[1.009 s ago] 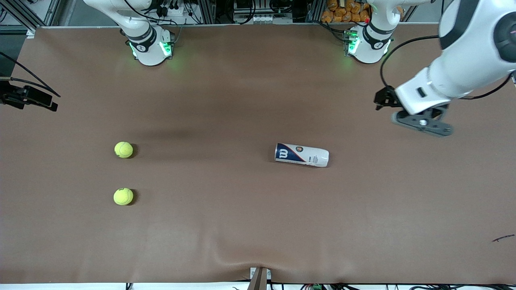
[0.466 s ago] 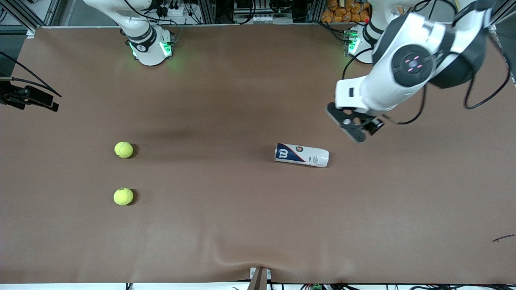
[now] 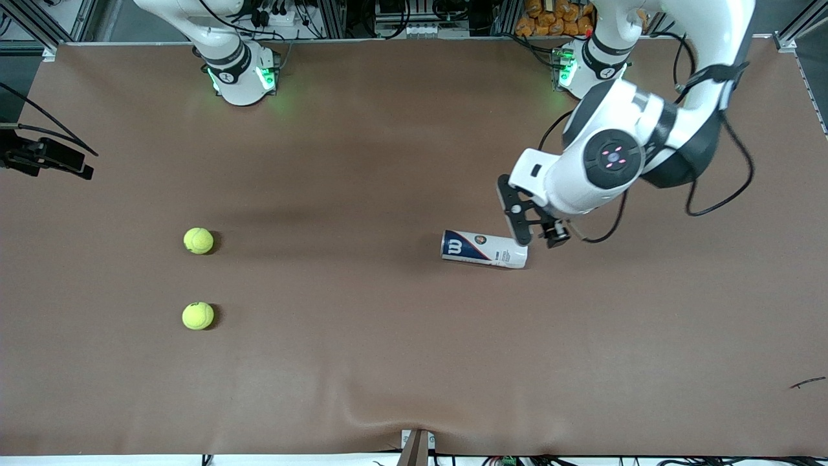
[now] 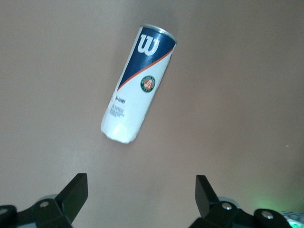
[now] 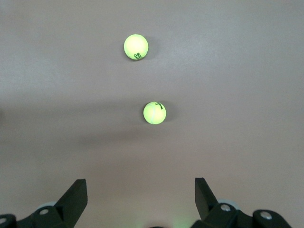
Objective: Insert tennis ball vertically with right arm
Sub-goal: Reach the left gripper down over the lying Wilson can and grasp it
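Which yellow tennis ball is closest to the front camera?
The tennis ball lower in the front view is closest. The other tennis ball lies farther from that camera, nearer the robots' bases.

Yellow-green balls (image 3: 198, 241); white-navy can (image 3: 484, 249); brown table (image 3: 362, 349).

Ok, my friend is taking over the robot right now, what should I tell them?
Left end effector: open, empty, in the air by the base end of the white-and-blue tennis ball can, which lies on its side on the brown table.
Right end effector: open, empty, waiting above the two yellow-green tennis balls at the right arm's end of the table.
Done: nothing yet.
Left: stand the can upright, then pick a ball with the right arm and drop it in.
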Controlling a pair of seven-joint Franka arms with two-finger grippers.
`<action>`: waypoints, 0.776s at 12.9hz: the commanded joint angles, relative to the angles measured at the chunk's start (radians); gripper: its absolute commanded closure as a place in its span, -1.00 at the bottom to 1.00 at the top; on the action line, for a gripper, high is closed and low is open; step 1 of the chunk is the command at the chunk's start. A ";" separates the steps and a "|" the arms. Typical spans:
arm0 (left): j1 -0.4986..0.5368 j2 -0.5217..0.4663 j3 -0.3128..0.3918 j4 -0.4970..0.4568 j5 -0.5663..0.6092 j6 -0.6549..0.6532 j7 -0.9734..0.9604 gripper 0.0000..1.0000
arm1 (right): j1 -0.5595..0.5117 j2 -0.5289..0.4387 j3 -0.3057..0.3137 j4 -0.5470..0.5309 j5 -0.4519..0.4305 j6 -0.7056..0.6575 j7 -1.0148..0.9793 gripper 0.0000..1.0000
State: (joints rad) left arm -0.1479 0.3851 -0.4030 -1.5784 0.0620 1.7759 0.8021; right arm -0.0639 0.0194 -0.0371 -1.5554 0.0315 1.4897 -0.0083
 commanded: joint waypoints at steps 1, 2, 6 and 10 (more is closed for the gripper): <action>-0.038 0.027 -0.007 -0.058 0.041 0.113 0.087 -1.00 | -0.005 -0.015 0.011 -0.005 -0.007 0.012 0.010 -1.00; -0.042 0.025 -0.007 -0.107 0.042 0.182 0.097 -1.00 | -0.004 -0.015 0.011 -0.005 -0.008 0.009 0.010 -1.00; -0.044 0.028 -0.007 -0.257 0.096 0.406 0.098 -1.00 | -0.005 -0.035 0.011 -0.002 -0.009 -0.009 0.002 -1.00; -0.061 0.072 -0.005 -0.321 0.162 0.571 0.101 -1.00 | -0.008 -0.033 0.009 0.005 -0.012 -0.002 -0.002 -1.00</action>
State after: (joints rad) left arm -0.2054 0.4401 -0.4090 -1.8780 0.1937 2.2824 0.8873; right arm -0.0637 -0.0032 -0.0333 -1.5532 0.0315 1.4919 -0.0085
